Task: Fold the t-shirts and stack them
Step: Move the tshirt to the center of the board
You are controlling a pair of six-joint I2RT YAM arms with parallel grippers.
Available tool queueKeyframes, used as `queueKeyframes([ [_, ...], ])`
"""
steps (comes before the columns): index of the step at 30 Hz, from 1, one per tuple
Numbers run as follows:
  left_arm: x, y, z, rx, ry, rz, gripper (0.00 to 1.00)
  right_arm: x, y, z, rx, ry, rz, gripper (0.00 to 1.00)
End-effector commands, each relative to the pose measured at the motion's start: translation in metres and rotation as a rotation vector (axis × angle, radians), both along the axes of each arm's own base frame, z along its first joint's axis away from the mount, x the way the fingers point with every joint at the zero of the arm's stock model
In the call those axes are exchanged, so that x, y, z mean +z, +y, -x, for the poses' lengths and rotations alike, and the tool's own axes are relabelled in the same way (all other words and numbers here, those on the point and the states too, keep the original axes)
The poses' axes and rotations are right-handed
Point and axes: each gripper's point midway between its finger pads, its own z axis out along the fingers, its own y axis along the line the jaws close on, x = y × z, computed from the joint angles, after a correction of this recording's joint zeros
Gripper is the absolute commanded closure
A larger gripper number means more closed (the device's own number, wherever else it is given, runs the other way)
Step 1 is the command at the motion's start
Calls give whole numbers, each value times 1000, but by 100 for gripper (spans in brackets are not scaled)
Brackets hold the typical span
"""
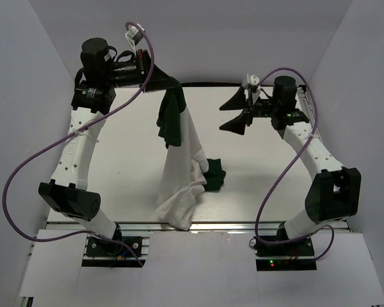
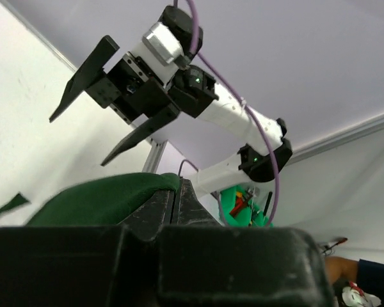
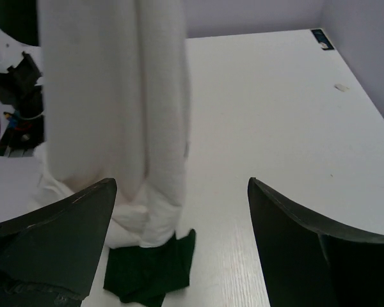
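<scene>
My left tool (image 1: pixel 168 84) pinches the green sleeve of the white t-shirt (image 1: pixel 171 121). The shirt hangs upright, reaching the tabletop (image 1: pixel 125 160). My right tool (image 1: pixel 223 118) (wide open, empty) moves beside it on its right.

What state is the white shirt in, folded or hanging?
Hanging, not folded: the white shirt dangles by its green sleeve from the raised left gripper, bottom end crumpled on the table.

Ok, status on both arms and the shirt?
Left gripper shut on white shirt's green sleeve, held high. White shirt hangs from it, hem bunched on table. Right gripper open, empty, clear of the shirt.
</scene>
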Motion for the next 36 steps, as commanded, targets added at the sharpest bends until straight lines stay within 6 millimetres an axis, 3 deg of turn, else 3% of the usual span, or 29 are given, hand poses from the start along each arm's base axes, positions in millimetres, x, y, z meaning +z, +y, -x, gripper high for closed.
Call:
queueKeyframes([
  [1,2,5,30,-52,-54,-11,100,12,19,36,141,-94,-22,10],
  [4,-3,10,48,-51,-36,-15,100,2,36,24,144,-110,-9,11],
  [6,-18,12,52,-23,0,-35,100,-11,46,5,118,-106,11,11],
  [9,-53,23,55,125,135,-136,100,-24,52,-28,58,-86,54,11],
  [10,-61,32,53,230,154,-169,100,-38,50,-38,25,-80,102,11],
  [12,-97,44,56,318,286,-251,100,-50,46,-55,-12,-104,155,11],
  [14,-124,62,52,470,371,-333,100,-67,40,-58,-28,-107,202,11],
  [17,-192,91,62,644,614,-510,100,-86,27,-58,-49,-93,253,11],
  [19,-226,105,81,701,784,-609,100,-96,22,-56,-47,-104,282,11],
  [22,-278,120,112,726,988,-752,100,-121,16,-32,11,-41,327,11],
  [28,-287,127,114,736,982,-804,100,-175,15,13,140,32,480,12],
  [31,-289,124,112,712,977,-801,100,-193,19,16,104,81,518,14],
  [36,-285,124,109,713,956,-803,100,-216,45,22,97,104,579,14],
])
